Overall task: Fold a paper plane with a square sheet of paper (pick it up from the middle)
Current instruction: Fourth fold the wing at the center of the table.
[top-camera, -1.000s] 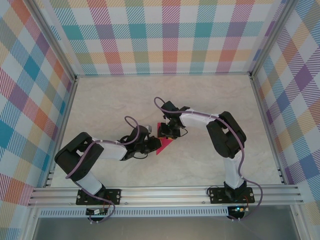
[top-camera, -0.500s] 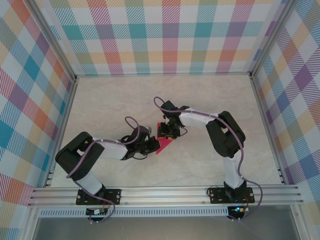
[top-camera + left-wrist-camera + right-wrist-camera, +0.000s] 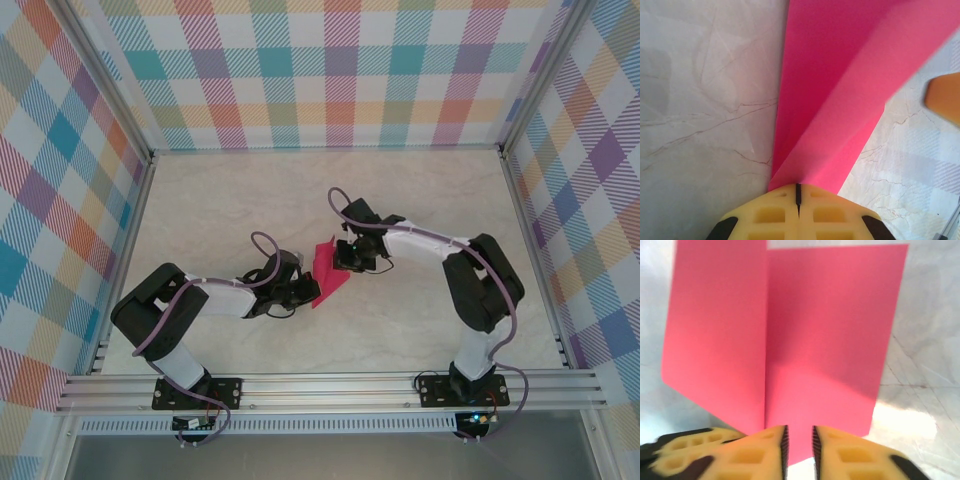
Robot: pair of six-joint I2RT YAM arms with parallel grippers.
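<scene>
the right gripper (image 3: 799,439) has shifted right, jaws narrowing around the square sheet of paper (image 3: 830,330) that the left gripper (image 3: 798,194) pinches, its own hold unclear, readying a fold.

Checked all views: no legible text, label, brand mark, number or sign.
</scene>
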